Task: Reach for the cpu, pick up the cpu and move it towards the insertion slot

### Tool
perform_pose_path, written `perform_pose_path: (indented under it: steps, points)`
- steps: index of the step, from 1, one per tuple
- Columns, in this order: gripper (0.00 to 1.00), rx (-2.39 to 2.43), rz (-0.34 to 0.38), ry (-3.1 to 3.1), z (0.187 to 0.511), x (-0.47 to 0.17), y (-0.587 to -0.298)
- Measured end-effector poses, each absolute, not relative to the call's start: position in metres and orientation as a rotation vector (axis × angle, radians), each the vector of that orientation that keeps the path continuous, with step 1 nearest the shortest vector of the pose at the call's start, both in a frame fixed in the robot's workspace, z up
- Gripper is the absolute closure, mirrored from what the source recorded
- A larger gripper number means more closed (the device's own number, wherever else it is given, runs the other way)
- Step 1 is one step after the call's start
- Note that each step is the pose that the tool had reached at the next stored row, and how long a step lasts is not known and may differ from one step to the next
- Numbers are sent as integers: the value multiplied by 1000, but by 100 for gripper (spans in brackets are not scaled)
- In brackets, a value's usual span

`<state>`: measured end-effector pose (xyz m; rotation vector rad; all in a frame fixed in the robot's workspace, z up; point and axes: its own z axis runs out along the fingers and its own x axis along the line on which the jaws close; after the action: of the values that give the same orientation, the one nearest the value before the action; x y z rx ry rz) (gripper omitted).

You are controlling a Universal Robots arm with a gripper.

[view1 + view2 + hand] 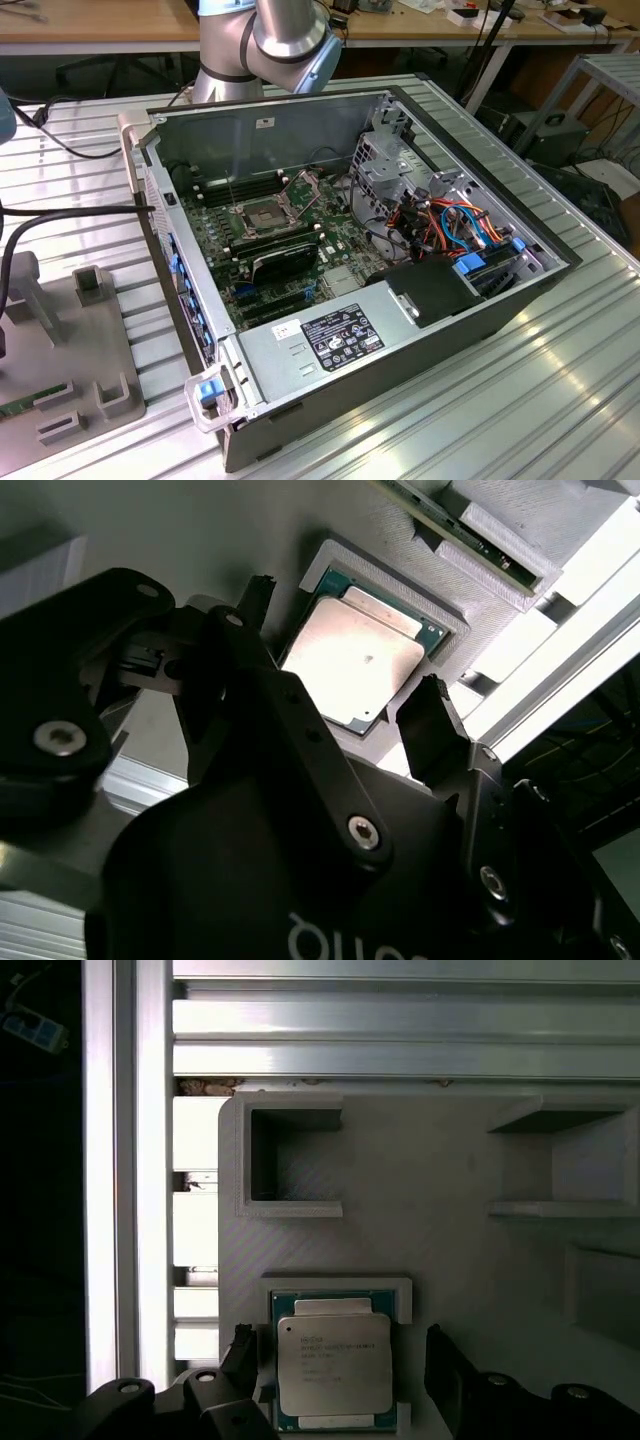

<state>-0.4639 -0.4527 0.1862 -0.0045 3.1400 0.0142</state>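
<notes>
The small, flat, square tan-silver cpu [333, 1365] lay in a shallow recess of the pale grey plastic holder [420, 1210]. The black tool [338, 1338] hung spread around it, one finger on each side. In the exterior view, the silvery-framed square insertion slot [262, 212] sat inside the open grey metal computer case [300, 120].

We note a table [520, 400] of ribbed aluminium slats, silvery and grooved along its length. Directly on it lie an open computer case [262, 125], on its side near the middle, and a grey holder plate [70, 350] at the exterior view's left, just beside the case (the cpu [333, 1365] sits in one of its recesses). Black cables [70, 212] trail across the slats — up to the case's wall.
</notes>
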Motion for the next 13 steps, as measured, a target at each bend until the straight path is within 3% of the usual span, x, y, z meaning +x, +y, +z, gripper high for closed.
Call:
perform_pose_path:
  steps: [13]
  points:
    - [23,-4,11,3140,186,-461,-453]
